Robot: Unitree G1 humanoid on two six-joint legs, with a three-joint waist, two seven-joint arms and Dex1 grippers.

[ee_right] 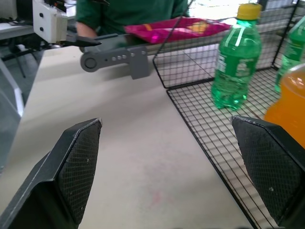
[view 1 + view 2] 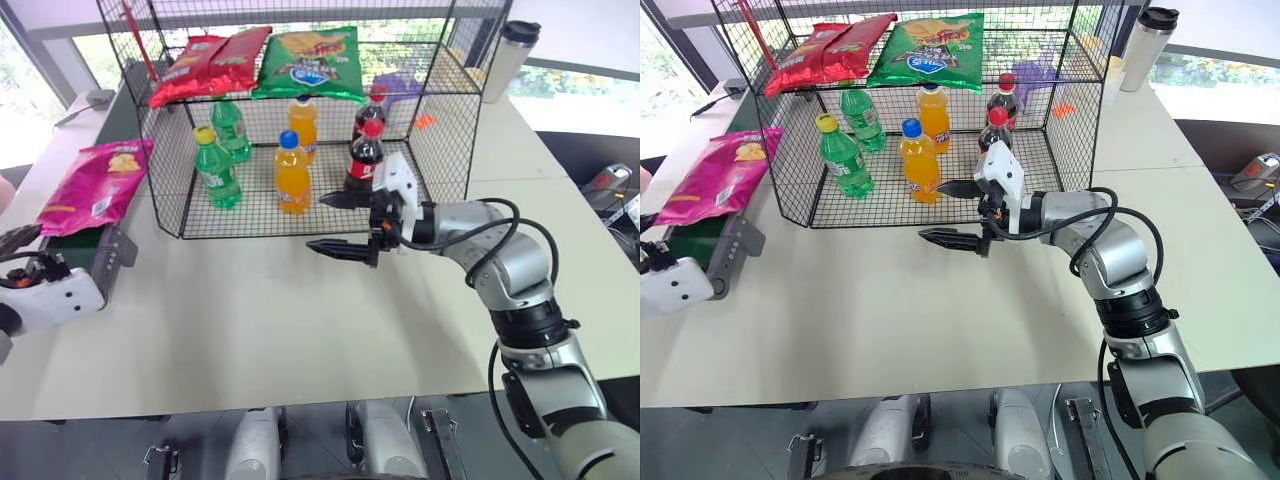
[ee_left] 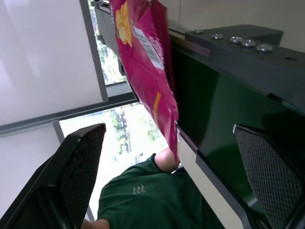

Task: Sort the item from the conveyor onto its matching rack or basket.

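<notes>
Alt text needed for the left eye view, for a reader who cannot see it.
A magenta crisp bag lies on the conveyor at the table's left, beside a black wire rack holding crisp bags above and drink bottles below. The right gripper hovers with jaws open before the rack; the left gripper sits near the conveyor's end.

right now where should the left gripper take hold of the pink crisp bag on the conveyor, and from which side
Probably the near end of the pink crisp bag, approached from the robot's side. The bag lies flat along the conveyor with that end overhanging the belt's side, so fingers could likely close above and below the thin flat seam. The left gripper is open and already faces that edge.
</notes>
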